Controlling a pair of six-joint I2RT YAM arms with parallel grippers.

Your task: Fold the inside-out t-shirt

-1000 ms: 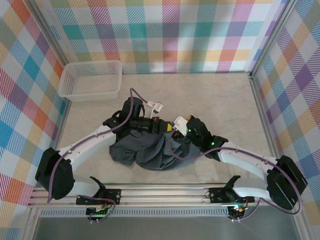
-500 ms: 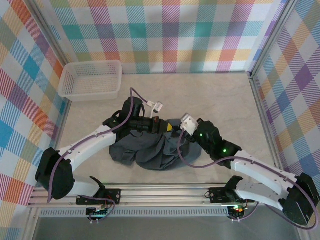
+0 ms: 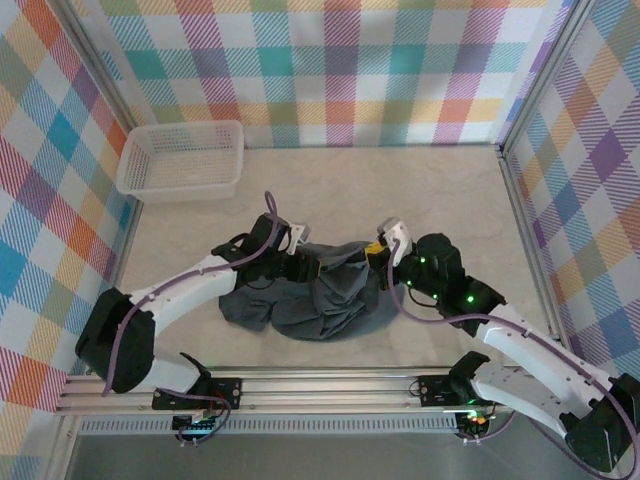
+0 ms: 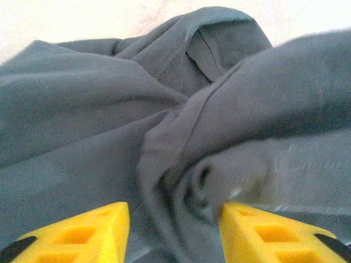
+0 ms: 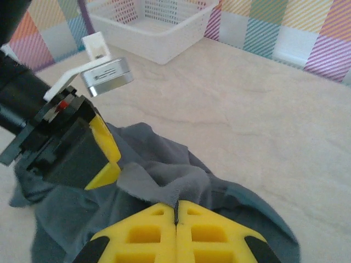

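t-shirt centre front, basket behind, left

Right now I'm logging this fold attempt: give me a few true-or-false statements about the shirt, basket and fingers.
1. The right fingers are shut on a fold of the t-shirt. True.
2. The t-shirt lies spread flat. False: it is bunched in a heap on the table.
3. The t-shirt is in the basket. False: the basket stands apart from it at the far left corner.
4. The left fingers stand apart, with cloth between them. True.
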